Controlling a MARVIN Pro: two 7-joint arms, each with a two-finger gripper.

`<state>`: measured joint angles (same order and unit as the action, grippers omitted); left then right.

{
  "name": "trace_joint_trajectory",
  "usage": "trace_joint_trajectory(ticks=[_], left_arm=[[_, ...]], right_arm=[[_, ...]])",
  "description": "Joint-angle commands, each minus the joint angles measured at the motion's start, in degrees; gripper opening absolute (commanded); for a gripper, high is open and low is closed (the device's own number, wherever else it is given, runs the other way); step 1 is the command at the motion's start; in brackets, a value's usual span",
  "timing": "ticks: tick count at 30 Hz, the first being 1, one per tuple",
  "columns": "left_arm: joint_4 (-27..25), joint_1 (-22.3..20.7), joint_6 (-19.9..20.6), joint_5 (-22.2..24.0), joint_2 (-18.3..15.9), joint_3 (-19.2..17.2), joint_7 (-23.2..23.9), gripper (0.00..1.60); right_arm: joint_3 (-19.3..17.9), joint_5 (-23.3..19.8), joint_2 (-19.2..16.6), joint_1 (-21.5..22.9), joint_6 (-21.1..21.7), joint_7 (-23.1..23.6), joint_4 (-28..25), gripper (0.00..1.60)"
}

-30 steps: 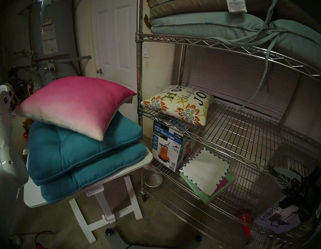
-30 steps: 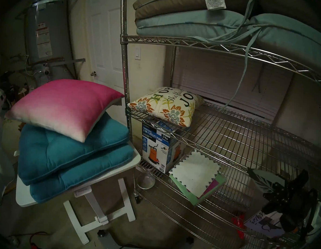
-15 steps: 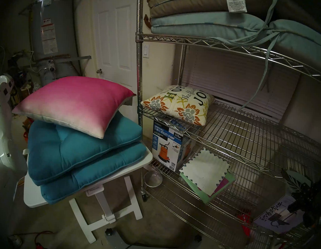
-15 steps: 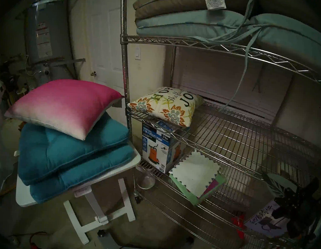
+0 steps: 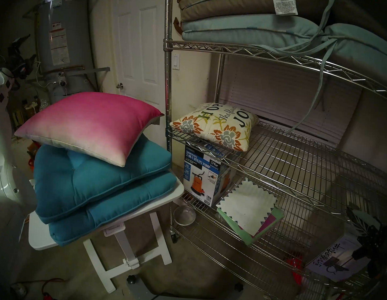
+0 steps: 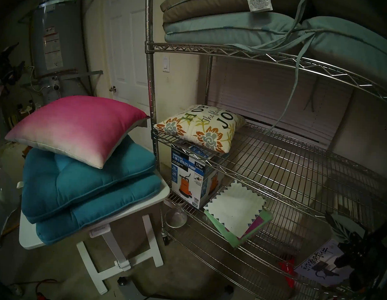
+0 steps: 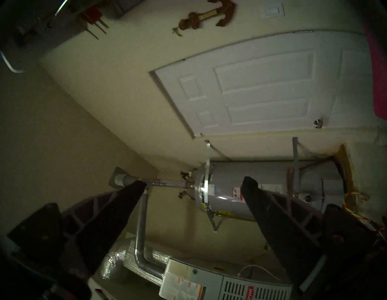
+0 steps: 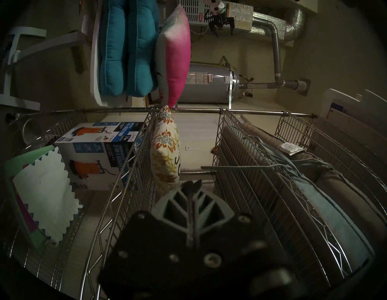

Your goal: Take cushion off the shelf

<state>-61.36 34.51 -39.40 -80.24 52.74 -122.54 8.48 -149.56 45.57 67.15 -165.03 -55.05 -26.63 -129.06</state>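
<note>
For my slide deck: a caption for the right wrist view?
Shut right gripper faces floral cushion on wire shelf.

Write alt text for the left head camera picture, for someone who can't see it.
A floral cushion lies on a middle tier of a chrome wire shelf. Beside the shelf, a small white table holds a pink cushion on two teal cushions. More cushions fill the upper tier.
</note>
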Motion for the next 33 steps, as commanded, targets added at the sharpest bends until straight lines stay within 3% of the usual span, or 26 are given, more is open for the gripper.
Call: trace_joint_trajectory(ticks=[1,16,33], left_arm=[[-6.4,1.9,-3.7,3.3,2.7,-0.8,-1.0,1.6],[-18.5,7.8,-11.0,8.8,9.7,-0.5,-1.3,1.6],[-33.2,18.7,-13.9,13.7,18.2,-1.4,-0.4,1.6]], right_arm=[[-0.7,0.2,1.3,0.0,0.0,-2.0,0.9,0.0],[-3.3,1.2,2.6,0.0,0.0,-4.2,6.0,0.0],[-9.0,0.3,-0.3,0.2,0.0,-8.0,7.1,0.0]])
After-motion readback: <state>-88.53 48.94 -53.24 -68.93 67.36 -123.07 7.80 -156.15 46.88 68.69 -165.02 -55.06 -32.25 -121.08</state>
